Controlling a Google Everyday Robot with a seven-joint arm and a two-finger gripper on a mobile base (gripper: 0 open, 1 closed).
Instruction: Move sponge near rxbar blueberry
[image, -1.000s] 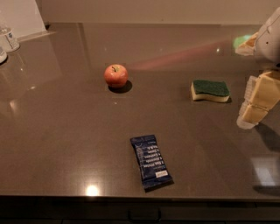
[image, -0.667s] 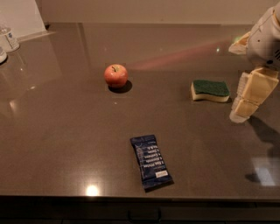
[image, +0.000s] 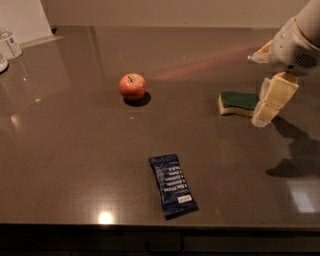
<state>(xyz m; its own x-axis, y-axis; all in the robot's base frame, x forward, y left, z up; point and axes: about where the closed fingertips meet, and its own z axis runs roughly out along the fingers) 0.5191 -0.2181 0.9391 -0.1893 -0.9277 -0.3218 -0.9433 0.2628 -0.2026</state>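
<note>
Camera view: I have the gripper (image: 255, 90) hanging over the right side of the bench (image: 75, 150), about midway between the far and near edges. Its fingers are spread with nothing between them. One cream finger (image: 272, 99) points down and the other sits higher, pointing left. The sponge (image: 239, 102) lies flat, green side up, just left of the lower finger. That finger's tip overlaps the sponge's right end in my view, and I cannot tell whether they touch.

Against the picture from a second ago, the gripper has come leftward from the right edge and closed in on the sponge. The sponge, the rxbar blueberry (image: 173, 185) and the apple (image: 132, 86) sit where they were.

The rxbar blueberry lies flat close to the near edge, around the middle of its length, with its white label at the near end. It is well apart from the sponge, with bare bench between them. The apple stands left of centre toward the far edge, off that stretch. A bottle (image: 10, 42) stands at the far left corner. The arm's shadow falls on the bench by the right edge.
</note>
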